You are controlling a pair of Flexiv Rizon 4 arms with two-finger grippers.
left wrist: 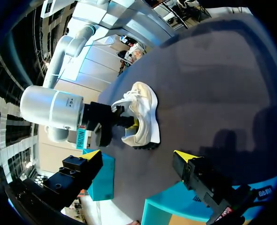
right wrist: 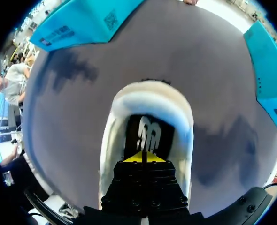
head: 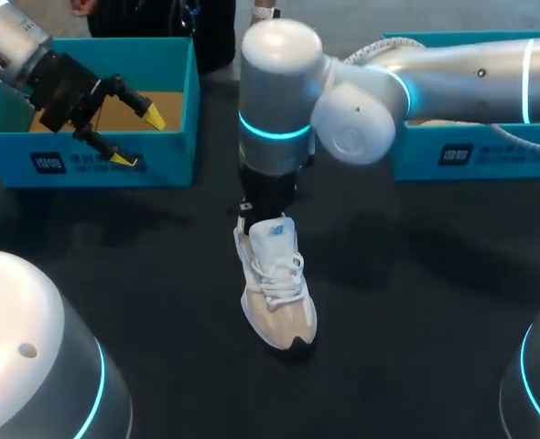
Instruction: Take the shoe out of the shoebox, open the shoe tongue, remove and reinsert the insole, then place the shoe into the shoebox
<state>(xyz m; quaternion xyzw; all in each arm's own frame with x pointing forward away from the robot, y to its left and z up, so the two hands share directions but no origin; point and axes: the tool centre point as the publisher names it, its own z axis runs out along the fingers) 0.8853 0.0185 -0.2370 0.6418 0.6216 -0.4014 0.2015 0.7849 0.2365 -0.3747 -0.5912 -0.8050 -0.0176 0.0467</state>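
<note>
Shoe (head: 275, 283) stands mid-table, toe toward the robot, heel away. The right gripper (right wrist: 143, 158) points straight down into its opening, yellow tips pressed together just over the insole (right wrist: 148, 133). Left gripper (head: 131, 135) hangs with fingers apart over the left shoebox (head: 114, 165), well apart from the shoe, so the right arm is the nearer.

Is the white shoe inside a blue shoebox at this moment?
No, the shoe stands on the dark table, with the right pincer in its opening.

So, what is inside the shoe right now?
The right hand reaches into the shoe, fingertips together, over the insole. Deeper toward the toe is covered, and so is whether it pinches the insole.
</note>
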